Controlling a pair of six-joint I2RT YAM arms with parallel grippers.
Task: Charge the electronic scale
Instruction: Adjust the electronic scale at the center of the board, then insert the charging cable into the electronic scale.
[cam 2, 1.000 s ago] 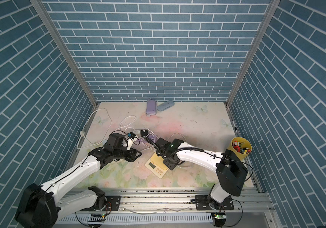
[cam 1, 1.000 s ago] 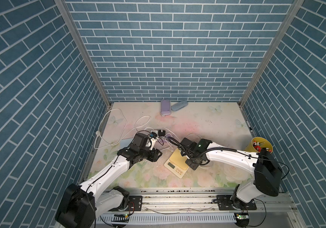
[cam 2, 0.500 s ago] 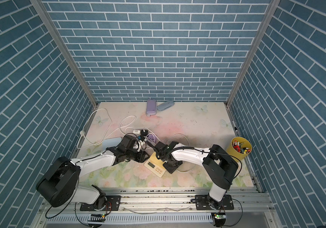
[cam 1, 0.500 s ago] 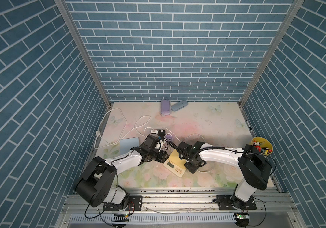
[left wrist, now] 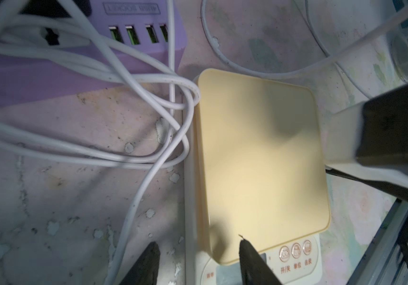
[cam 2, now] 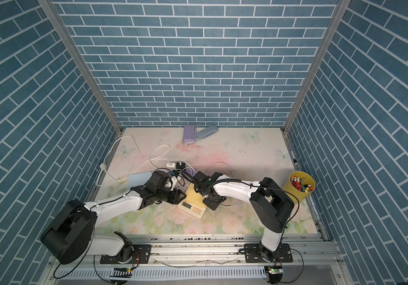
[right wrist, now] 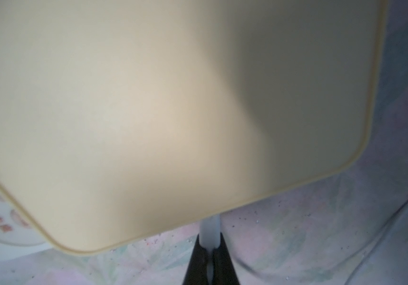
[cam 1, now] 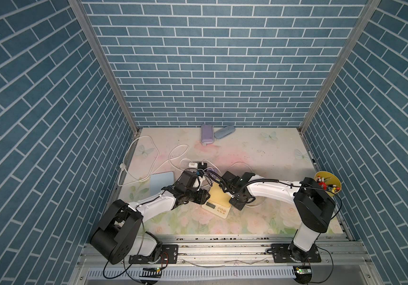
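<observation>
Indoors, floral tabletop (cam 1: 247, 153), brick walls (cam 1: 212, 74), scale (cam 1: 217, 197)

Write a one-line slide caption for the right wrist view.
Right gripper, shut on a white charging plug, holds it at the edge of the yellow-topped electronic scale.

Even light is filling both top views, the brick walls (cam 1: 25, 123) bowing at the edges. Up close, the scale (right wrist: 148, 111) is blurring, perhaps out of focus, a shadow crossing it.
</observation>
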